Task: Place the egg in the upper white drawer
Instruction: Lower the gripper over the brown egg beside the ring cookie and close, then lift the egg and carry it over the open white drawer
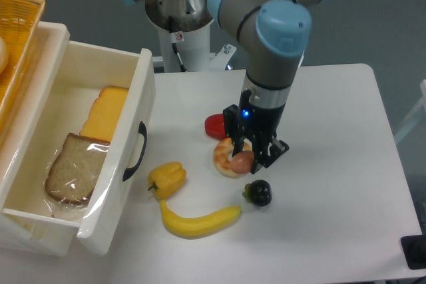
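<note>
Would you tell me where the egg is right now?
The egg sits between the gripper's fingers near the table's middle, over the donut, with the dark fruit just below it.

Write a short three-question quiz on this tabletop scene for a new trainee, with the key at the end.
1. True or false: the gripper is shut on the egg.
2. Which item lies nearest the black handle of the upper white drawer? A) banana B) yellow pepper C) dark round fruit
3. Fill in: inside the drawer lie a wrapped slice of bread and slices of yellow ____.

Key:
1. True; the egg sits between the fingers, above the donut.
2. B.
3. Cheese.
</note>
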`<state>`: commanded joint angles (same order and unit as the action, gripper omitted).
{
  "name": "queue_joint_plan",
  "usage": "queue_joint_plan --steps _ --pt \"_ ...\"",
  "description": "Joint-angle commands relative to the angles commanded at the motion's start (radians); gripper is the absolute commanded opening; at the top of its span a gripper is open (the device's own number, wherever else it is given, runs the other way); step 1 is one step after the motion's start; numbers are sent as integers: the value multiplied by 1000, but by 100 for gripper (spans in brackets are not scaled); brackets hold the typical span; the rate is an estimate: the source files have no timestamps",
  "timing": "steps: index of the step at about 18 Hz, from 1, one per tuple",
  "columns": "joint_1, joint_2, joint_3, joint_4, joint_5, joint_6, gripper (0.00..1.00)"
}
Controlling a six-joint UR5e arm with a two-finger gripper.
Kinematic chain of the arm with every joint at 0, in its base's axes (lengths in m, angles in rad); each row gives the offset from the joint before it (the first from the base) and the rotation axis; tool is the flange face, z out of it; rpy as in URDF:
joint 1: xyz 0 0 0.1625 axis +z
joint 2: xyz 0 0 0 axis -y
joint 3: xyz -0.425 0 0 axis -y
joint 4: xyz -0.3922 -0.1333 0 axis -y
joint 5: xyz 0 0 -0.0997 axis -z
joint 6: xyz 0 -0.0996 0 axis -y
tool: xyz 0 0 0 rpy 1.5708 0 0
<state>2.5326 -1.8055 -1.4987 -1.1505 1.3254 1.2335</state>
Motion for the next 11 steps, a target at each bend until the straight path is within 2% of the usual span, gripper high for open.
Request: queue_joint_plan --steps 3,8,11 --pt "-2 31 2 3 -18 -86 13" --pt "-2 46 29 5 -93 -271 13" --pt "-2 71 28 5 -147 -331 13"
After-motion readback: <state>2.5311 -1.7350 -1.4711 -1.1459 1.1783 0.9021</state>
